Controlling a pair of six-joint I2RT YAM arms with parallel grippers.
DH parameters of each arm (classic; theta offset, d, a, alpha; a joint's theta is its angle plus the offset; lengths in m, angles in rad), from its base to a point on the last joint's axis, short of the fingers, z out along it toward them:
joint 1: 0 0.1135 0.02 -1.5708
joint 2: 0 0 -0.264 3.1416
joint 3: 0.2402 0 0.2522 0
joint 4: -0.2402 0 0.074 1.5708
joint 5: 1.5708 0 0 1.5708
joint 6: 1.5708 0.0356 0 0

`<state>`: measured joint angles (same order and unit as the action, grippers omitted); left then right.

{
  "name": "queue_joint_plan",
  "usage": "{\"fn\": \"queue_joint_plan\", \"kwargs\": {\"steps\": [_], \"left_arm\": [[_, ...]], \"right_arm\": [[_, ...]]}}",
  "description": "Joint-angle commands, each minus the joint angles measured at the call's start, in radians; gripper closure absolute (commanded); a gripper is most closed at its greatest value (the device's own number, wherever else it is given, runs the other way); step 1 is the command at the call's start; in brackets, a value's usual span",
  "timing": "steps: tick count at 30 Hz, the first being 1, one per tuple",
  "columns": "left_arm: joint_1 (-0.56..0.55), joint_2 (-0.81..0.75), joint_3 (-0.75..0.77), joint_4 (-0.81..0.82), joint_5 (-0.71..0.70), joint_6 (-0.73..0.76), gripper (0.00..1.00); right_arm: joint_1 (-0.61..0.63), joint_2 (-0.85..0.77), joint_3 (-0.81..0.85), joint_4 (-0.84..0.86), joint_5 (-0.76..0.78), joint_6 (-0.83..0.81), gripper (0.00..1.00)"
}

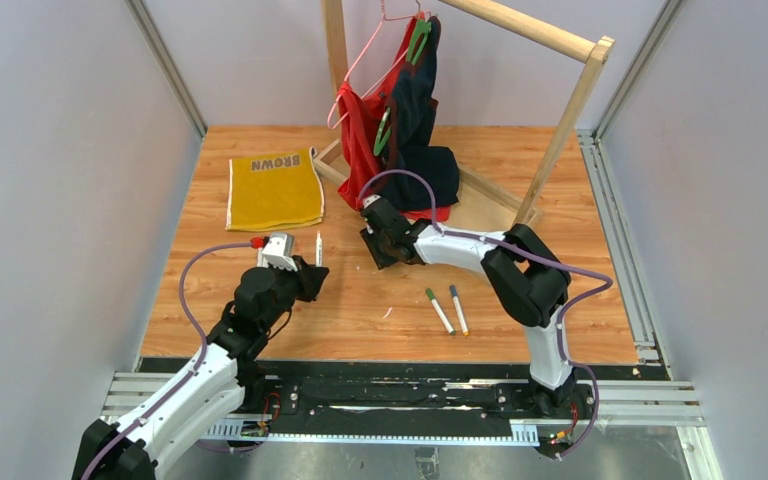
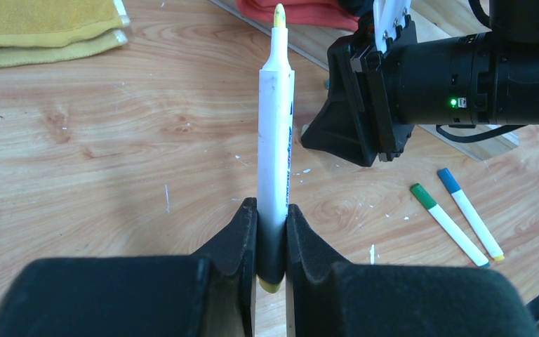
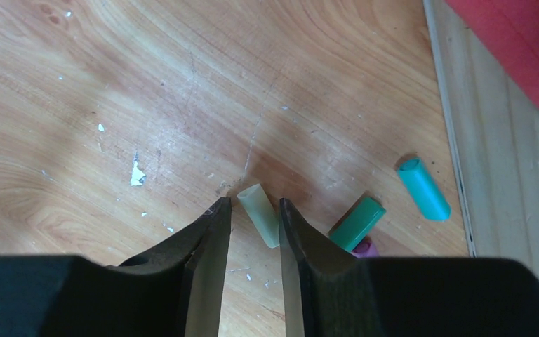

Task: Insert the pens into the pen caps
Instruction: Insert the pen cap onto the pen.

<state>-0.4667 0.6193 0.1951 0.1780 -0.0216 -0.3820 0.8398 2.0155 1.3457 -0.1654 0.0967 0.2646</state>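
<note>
My left gripper [image 2: 271,210] is shut on a white pen [image 2: 276,140] with a yellow tip, which points away from the wrist. In the top view this pen [image 1: 319,246] is held above the table's left middle. My right gripper [image 3: 255,205] is low over the wood, its jaws open on either side of a pale yellow pen cap [image 3: 261,215]. The cap lies flat against the right finger, with a gap on the left. A green cap [image 3: 357,222], a teal cap [image 3: 423,188] and a partly hidden purple cap [image 3: 366,247] lie just to the right. Two more pens, green-ended [image 1: 439,310] and blue-ended [image 1: 458,309], lie side by side.
A folded yellow towel [image 1: 275,190] lies at the back left. A wooden clothes rack [image 1: 560,120] with red and dark garments [image 1: 405,130] on hangers stands at the back. Its base board [image 3: 463,147] runs close to the caps. Grey walls enclose the table.
</note>
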Motion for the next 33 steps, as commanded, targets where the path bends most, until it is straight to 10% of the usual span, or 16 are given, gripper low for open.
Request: {"fn": "queue_joint_plan", "kwargs": {"steps": [1, 33], "left_arm": [[0.005, -0.005, -0.009, 0.044, -0.009, 0.01, 1.0], [0.005, -0.001, -0.006, 0.042, -0.001, 0.011, 1.0]], "right_arm": [[0.033, 0.022, -0.012, -0.034, -0.023, -0.03, 0.69], [0.09, -0.001, -0.085, -0.148, 0.044, -0.014, 0.71]]}}
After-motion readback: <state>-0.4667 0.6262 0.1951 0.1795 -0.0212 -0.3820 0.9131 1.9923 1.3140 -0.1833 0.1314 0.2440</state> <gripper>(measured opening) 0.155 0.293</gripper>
